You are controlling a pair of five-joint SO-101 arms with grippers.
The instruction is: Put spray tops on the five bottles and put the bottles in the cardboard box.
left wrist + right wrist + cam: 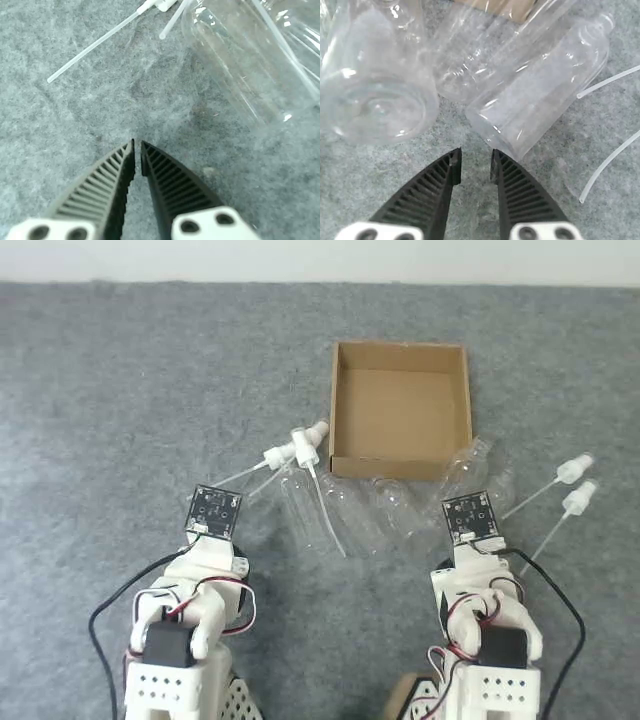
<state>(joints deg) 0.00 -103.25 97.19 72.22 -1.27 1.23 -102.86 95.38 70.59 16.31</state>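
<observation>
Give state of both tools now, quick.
Left tool: closed, empty.
Right tool: slightly open, empty, just short of a clear bottle.

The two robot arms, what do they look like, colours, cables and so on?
The left arm and the right arm are white plastic with black motor blocks. Each wrist carries a small black square circuit board. A black cable loops beside each, with thin red and white wires at the joints. The left gripper and right gripper have black ribbed wedge fingers on white mounts.
</observation>
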